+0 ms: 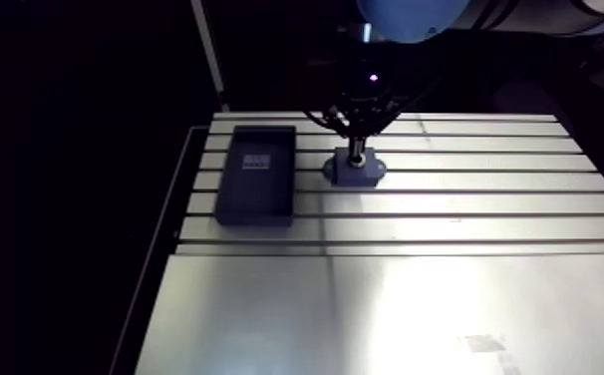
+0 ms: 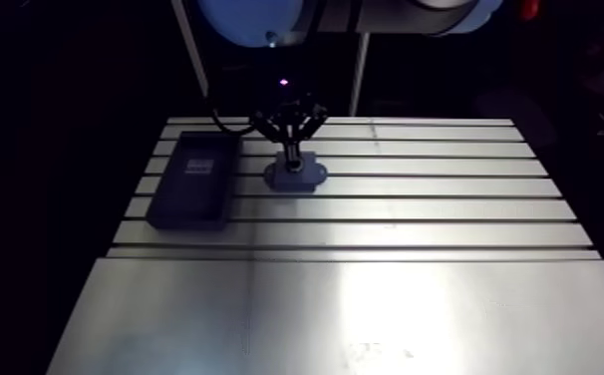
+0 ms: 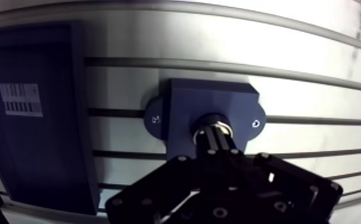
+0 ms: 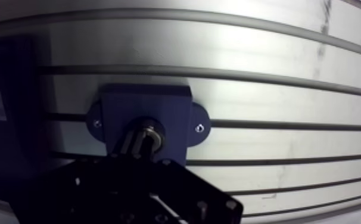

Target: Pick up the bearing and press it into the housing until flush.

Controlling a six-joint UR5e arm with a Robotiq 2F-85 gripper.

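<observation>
Metal bearing (image 3: pixel 221 123) sits in blue housing (image 3: pixel 209 98) — gripper (image 3: pixel 215 137) jaws together, tips atop it.

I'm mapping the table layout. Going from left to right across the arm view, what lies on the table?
Tray → housing → bare slotted table out to its right edge.
</observation>
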